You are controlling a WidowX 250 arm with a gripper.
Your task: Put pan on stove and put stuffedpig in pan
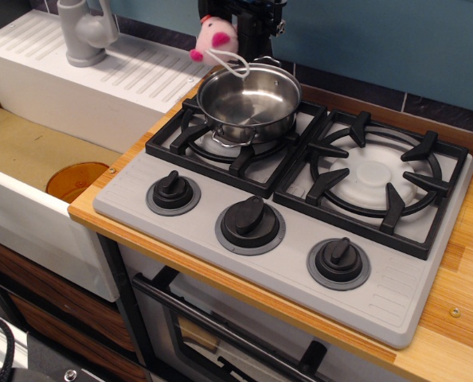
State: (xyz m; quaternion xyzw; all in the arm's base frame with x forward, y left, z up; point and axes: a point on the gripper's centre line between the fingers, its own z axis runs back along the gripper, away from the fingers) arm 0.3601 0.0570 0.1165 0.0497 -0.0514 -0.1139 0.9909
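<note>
At the far left the white sink (29,215) ran out of the picture, its basin only partly shown, with an orange bowl at the bottom and a grey tap (84,32) cut off at the top edge. Behind it lay the ribbed white draining board (117,76).

Further right, the pig (214,37) hung in the air above the back-left rim of the pot (249,100), its white string loop (228,64) trailing down toward that rim. The pig sat against the left side of the gripper (248,28), a dark shape at the top edge. Most of the gripper was cut off by the frame, and its fingers merged into one black mass, so how wide the jaws stood could not be made out, nor whether they pinched the pig itself or only its string.

The pot stood on the left grate of the stove (396,306), its inside bare and reflective, one loop handle facing front and the other at the back, partly hidden behind the gripper. The right burner (373,177) was uncovered. Three black knobs (251,223) lined the grey front panel. Below, an oven door handle (220,330) was cropped at the bottom edge.
</note>
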